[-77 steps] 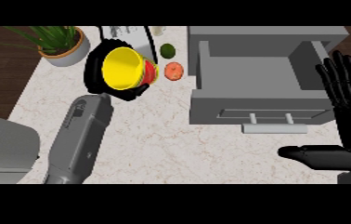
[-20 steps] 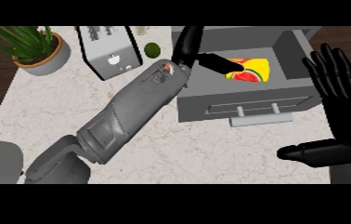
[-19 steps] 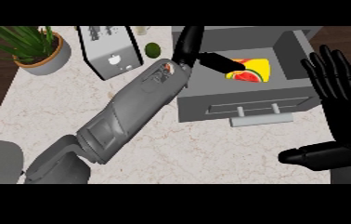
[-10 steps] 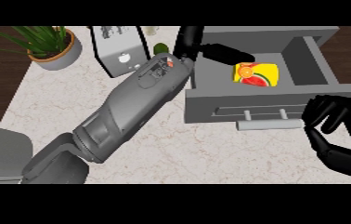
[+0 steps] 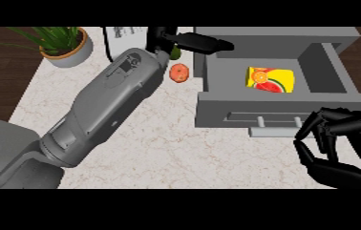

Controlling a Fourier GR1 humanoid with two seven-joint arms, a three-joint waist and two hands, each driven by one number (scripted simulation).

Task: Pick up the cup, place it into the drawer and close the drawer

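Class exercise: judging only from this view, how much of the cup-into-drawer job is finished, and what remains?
Done: the yellow cup with fruit print lies inside the open grey drawer. In hand: the left hand is above the drawer's far edge, holding nothing; the right hand, fingers curled, is by the drawer's front handle. Left: closing the drawer.

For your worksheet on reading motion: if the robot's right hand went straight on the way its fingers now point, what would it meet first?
Most likely the drawer's handle: the right hand sits just below it, fingers curled toward the drawer front. Depth is unclear.

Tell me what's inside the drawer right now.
The cup, yellow with fruit prints, lies on its side in the open drawer. The front wall hides the floor just behind it.
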